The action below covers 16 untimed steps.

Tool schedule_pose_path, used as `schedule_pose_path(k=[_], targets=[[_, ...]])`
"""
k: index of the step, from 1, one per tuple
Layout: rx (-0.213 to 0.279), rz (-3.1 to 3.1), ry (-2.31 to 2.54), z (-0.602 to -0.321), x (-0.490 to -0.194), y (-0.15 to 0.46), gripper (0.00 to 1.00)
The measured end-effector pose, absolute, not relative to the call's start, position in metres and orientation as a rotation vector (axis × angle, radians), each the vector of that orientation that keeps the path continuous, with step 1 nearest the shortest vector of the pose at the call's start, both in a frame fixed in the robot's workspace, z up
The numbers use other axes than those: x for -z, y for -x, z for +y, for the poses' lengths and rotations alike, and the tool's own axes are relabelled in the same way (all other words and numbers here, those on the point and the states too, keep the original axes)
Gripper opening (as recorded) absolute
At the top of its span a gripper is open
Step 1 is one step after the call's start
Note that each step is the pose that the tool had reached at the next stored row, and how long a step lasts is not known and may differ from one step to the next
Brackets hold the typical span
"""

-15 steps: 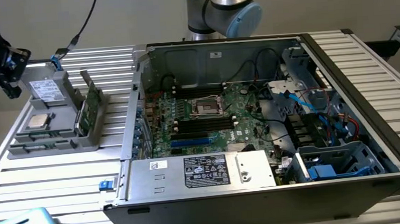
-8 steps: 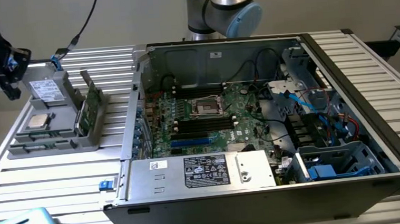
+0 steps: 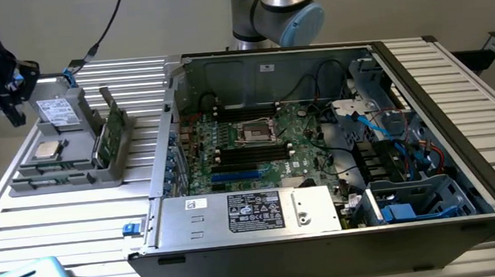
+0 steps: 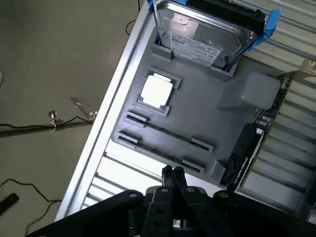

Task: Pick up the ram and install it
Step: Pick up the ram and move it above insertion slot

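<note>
So, the ram (image 4: 168,132): it sat on edge in one of the two long holders on the grey parts tray (image 4: 207,113). It showed as a thin dark strip between the small end clips, just beside the silver processor chip (image 4: 158,91). Nothing was touching it. The second holder alongside looked to me to hold another stick of ram, but I wouldn't swear to that.

Your gripper (image 4: 173,173) hung over the slatted table just off that side of the tray, near the ram but clearly apart from it. Its fingers were pinched together with nothing between them, so you weren't carrying anything.

Further out on the same tray, the hard drive (image 4: 202,37) stood in its blue-railed bracket at the far end. The wider green card (image 3: 112,131) stood upright along the side nearest the open PC case (image 3: 455,121).

That case sat to the exterior view's right of the tray, lid off and motherboard (image 3: 304,131) exposed. The black memory slots (image 3: 250,154) ran beside the processor socket. I couldn't tell from there which of them were free.

My read is that you were right at the start. The ram hadn't been picked up and nothing had gone into the board, so both the pick and the install were left.
</note>
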<state>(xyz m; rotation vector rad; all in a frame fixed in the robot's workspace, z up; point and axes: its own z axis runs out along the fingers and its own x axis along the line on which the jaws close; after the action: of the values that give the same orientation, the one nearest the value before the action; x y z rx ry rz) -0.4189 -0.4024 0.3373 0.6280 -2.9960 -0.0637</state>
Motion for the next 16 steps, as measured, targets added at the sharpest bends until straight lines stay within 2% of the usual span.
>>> schedule_pose_path(k=[16], targets=[[0.044,-2.871,-1.056,-0.4024,-0.3280,0.4189,0.11]])
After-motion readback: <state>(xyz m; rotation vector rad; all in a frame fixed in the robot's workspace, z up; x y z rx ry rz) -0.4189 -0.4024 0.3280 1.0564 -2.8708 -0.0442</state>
